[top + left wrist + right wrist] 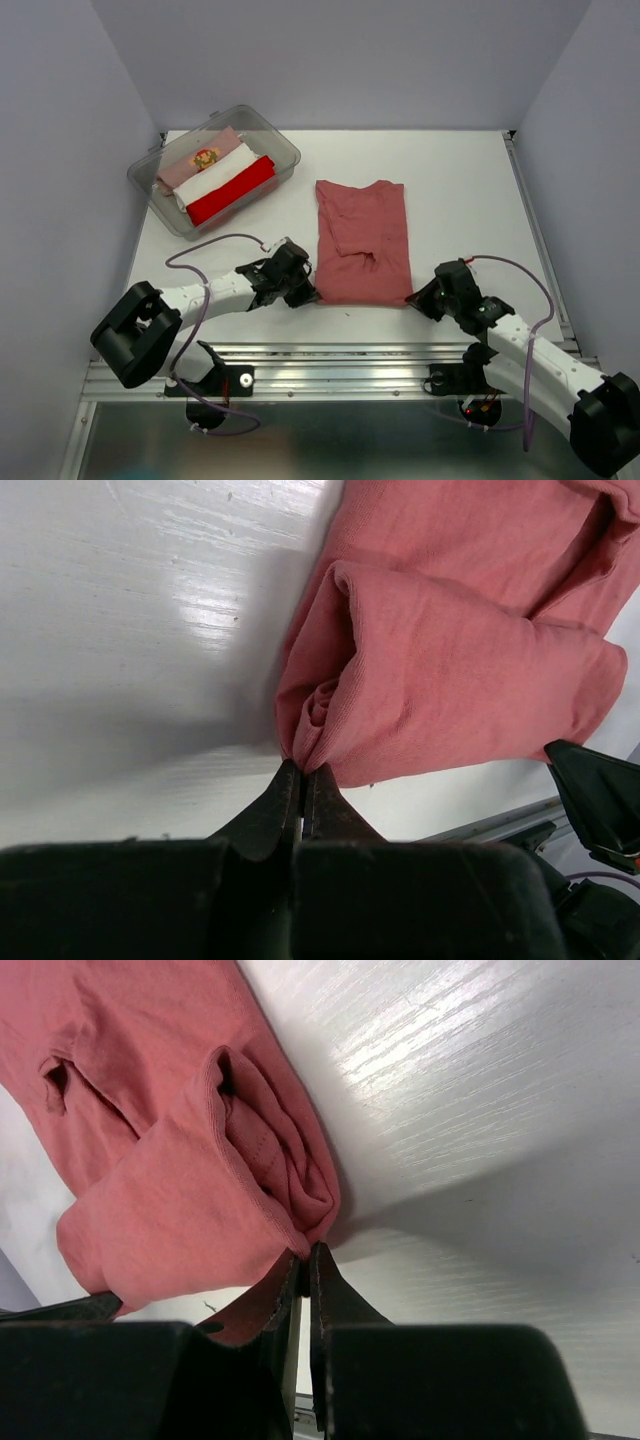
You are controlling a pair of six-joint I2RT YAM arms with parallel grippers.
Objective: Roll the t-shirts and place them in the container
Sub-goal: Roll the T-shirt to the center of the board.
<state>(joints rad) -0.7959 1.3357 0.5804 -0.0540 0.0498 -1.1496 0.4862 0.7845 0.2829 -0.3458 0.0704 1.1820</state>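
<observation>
Overhead: brick-red t-shirt (362,240) folded narrow, flat on table (470,200) centre; rolled bundles (215,175) in tub (285,150) far left; left gripper (307,296) at shirt's near-left corner, right gripper (413,298) at near-right. Left wrist: jaws clamped on hem fold. Right wrist: jaws pinching hem corner.

Bundles (215,175) in tub (287,152) — left of t-shirt (362,240).

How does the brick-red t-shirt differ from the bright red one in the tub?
The brick-red t-shirt lies flat on the table; the bright red t-shirt is bundled in the clear tub. The first is duller and larger in outline than the second. The left gripper and right gripper pinch the first's near corners; the second is untouched. Both are cloth.
</observation>
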